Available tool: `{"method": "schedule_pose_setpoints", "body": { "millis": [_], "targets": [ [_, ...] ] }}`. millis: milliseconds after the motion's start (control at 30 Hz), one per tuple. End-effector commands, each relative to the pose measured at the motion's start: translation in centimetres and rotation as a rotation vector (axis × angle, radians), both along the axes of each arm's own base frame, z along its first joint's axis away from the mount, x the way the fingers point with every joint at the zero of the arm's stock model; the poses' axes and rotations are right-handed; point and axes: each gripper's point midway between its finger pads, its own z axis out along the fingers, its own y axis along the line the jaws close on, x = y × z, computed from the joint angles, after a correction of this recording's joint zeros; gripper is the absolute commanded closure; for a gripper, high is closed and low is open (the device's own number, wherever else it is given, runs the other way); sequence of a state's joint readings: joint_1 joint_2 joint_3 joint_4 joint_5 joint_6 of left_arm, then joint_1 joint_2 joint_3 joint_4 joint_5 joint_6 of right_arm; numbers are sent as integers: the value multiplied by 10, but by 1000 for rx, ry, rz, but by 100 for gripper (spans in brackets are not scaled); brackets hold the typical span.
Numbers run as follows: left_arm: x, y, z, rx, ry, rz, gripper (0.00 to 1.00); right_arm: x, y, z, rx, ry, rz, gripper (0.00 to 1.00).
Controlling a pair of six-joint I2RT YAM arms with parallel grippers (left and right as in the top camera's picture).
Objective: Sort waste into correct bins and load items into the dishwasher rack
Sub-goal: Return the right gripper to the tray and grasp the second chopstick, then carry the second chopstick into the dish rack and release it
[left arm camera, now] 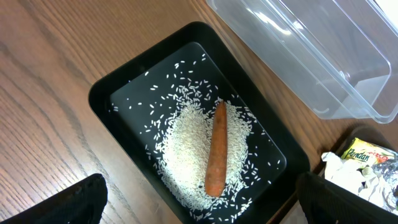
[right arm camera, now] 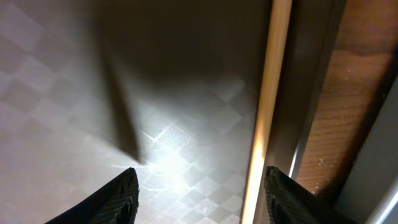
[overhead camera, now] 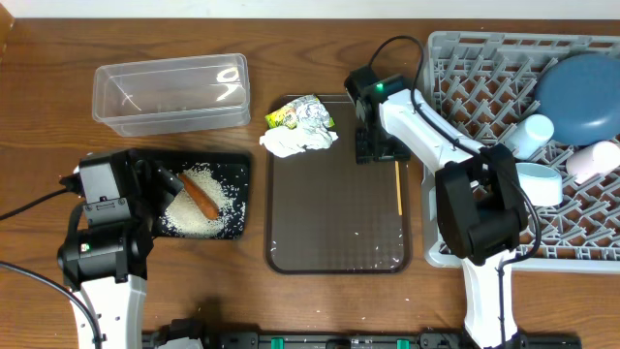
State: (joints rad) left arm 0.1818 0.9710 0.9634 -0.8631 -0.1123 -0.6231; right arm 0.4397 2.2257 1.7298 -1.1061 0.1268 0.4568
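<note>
Overhead: locate chopstick (overhead camera: 398, 189) just beside right claw (overhead camera: 381, 148), flat along serving tray (overhead camera: 329, 223) edge.

Left wrist: note left claw (left arm camera: 205, 208) spread wide, empty, carrot (left arm camera: 216, 149) ahead between fingertips (left arm camera: 62, 199) in black tray (left arm camera: 99, 99).

Right wrist: note right claw open, straddling chopstick, nearer one finger (right arm camera: 292, 199). Treat as light, stiff, thin, likely slippery; pinch mid-length.

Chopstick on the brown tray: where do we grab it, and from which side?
Grip the chopstick near mid-length, coming straight down, jaws across its thin width. It lies flat, close against the rim of the serving tray on the dishwasher rack side, so the rim-side finger has little room. A side approach looks blocked.
</note>
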Motion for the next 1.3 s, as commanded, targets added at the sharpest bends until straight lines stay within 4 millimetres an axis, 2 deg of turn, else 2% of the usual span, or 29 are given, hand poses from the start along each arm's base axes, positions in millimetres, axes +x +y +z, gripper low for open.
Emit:
{"method": "schedule_pose_setpoints", "body": {
  "millis": [0,233,467,500,667,833,933,1000,1167,1267],
  "targets": [
    [-1,4,0,22,8,4,1,-5,-12,-12,-8,29,-40,37],
    [-1,4,0,22,8,4,1,-8,-15,-23,26,49,-41,38],
    [-1,4,0,22,8,4,1,-10,-5,-29,79,59,-12,42],
    [-1,4,0,22,8,4,1,-11,-3,-30,84,59,-11,49],
    [-1,4,0,22,8,4,1,-11,-1,-34,90,52,-7,98],
    [-1,4,0,22,8,4,1,-8,3,-30,104,43,-4,99],
    [-1,4,0,22,8,4,1,-2,2,-14,116,37,1,99],
    [-1,4,0,22,8,4,1,6,-1,7,127,14,-6,99],
    [-1,4,0,22,8,4,1,31,-12,78,179,-129,19,99],
    [-1,4,0,22,8,4,1,40,-31,123,203,-237,17,99]
  ]
}}
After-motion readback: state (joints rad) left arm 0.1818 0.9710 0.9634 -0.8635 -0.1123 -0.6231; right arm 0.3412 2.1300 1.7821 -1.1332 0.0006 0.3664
